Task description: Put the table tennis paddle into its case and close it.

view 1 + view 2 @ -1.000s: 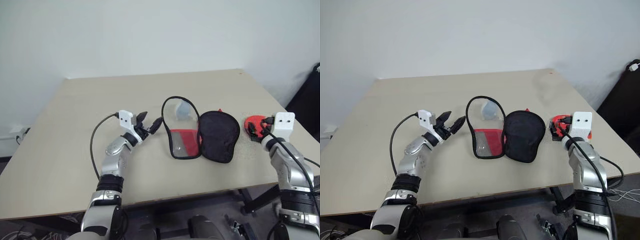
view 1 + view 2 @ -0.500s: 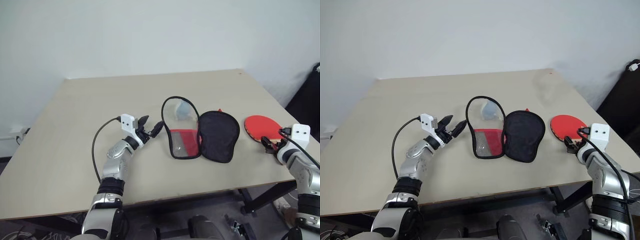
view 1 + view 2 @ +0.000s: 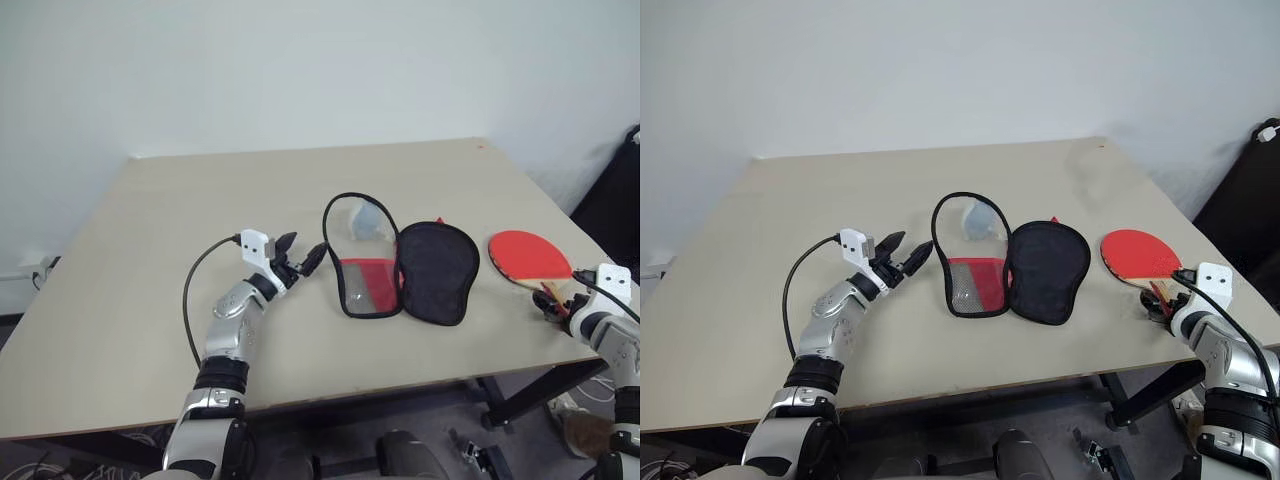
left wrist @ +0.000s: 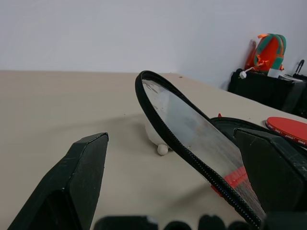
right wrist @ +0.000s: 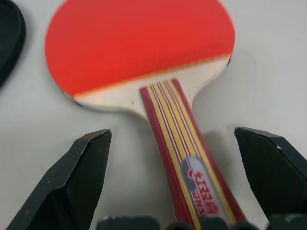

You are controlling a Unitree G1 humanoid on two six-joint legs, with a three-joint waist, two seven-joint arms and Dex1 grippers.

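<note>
The table tennis paddle (image 3: 527, 254) lies flat on the table's right side, red face up, its handle (image 5: 178, 143) pointing at my right gripper (image 3: 553, 299). That gripper is open, with one black finger on each side of the handle and neither touching it. The case (image 3: 436, 270) lies unzipped at mid-table. Its black half is flat and its other flap (image 3: 352, 232), edged with black zipper trim, stands raised, with red lining (image 3: 366, 283) below it. My left gripper (image 3: 303, 248) is open just left of the raised flap and holds nothing.
A white and pale-blue object with a small round knob (image 4: 163, 149) rests on the table by the raised flap. The table's right edge (image 3: 590, 250) runs close to my right gripper. An orange and green bag (image 4: 266, 51) sits on dark furniture beyond the table.
My right gripper has drawn back from over the paddle's red face, sinking and shifting right to the handle's end, so the whole face now shows. The left gripper and case have stayed put.
</note>
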